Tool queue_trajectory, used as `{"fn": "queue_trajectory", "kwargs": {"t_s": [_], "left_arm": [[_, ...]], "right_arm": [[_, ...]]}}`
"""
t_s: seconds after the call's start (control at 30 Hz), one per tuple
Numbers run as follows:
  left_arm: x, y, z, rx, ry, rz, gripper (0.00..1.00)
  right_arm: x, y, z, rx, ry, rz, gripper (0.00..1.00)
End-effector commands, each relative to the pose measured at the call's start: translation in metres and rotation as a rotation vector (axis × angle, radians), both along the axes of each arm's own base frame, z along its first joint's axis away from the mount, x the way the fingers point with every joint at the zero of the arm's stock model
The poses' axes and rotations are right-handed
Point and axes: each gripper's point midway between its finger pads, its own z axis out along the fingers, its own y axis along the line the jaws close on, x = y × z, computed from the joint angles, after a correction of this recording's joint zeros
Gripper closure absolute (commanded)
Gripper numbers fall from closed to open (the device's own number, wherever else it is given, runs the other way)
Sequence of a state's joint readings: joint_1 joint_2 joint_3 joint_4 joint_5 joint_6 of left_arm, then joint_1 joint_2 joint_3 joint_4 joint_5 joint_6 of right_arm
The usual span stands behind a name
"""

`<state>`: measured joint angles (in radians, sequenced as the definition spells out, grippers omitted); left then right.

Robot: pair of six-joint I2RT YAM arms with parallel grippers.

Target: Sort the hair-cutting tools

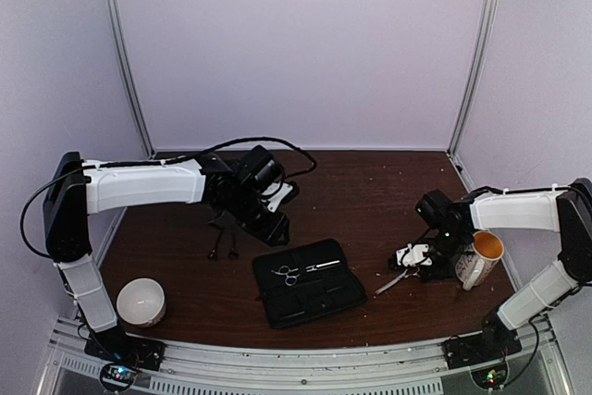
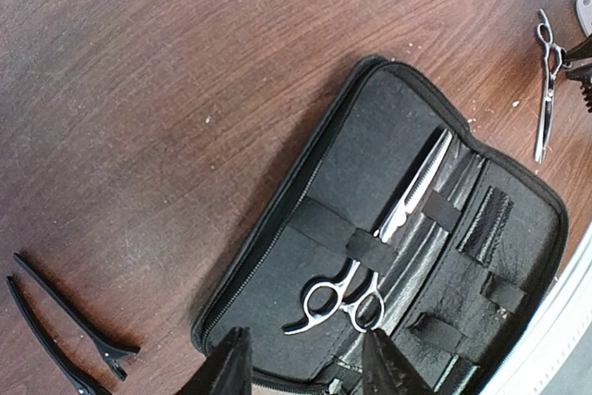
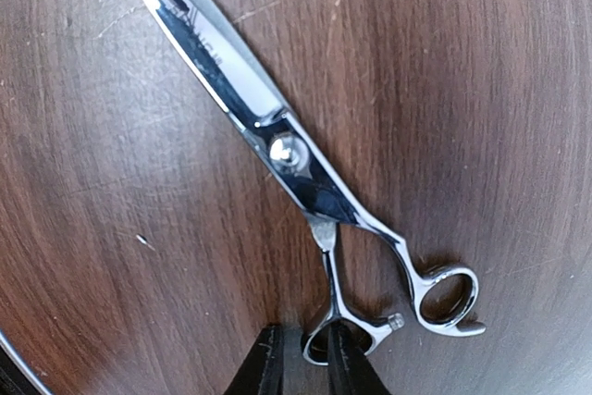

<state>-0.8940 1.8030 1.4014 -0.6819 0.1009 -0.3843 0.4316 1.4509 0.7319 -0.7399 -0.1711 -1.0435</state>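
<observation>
Right pincer (image 3: 303,369) is down on the loose scissors (image 3: 305,159), which lie flat on the counter (image 1: 370,191) just beside the mug (image 1: 481,261). Its fingers (image 3: 268,372) stand narrow on either side of the lower finger ring (image 3: 359,323). We cannot tell whether they already bite the metal. Left pincer (image 2: 305,367) is released and empty, hanging over the open case (image 2: 351,164), where the second scissors (image 2: 393,224) sit under an elastic strap. Two black clips (image 2: 65,326) lie on the counter near the case's left side.

We judge the step to be picking up the loose scissors. To do it well:
- Clench fully on the ring rim before lifting. It is thin, slick metal, likely to slip or pivot.
- Lift straight up and slowly. The long blades hang far from the grip, so we expect them to swing.
- Keep the blade tips away from the mug.
- Carry low toward the case.
</observation>
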Motion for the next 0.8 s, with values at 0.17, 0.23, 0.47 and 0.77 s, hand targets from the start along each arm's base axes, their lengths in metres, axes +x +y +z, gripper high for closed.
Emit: {"fn": "queue_trajectory", "kwargs": {"t_s": [0.17,0.23,0.47,0.77], "left_arm": [[0.0,-0.004,-0.009,0.003,0.002,-0.004,0.56],[0.0,-0.004,-0.009,0.003,0.002,-0.006,0.56],[-0.004,0.003,-0.013,0.018,0.004,-0.002,0.56],[-0.007,0.015,-0.017,0.041,0.002,0.025,0.55]], "right_arm": [[0.017,0.004,-0.001,0.007,-0.04,-0.007,0.86],[0.018,0.004,-0.002,0.0,-0.042,0.002,0.86],[0.028,0.004,-0.001,-0.044,-0.044,0.032,0.89],[0.026,0.004,0.001,-0.055,-0.03,0.049,1.0]]}}
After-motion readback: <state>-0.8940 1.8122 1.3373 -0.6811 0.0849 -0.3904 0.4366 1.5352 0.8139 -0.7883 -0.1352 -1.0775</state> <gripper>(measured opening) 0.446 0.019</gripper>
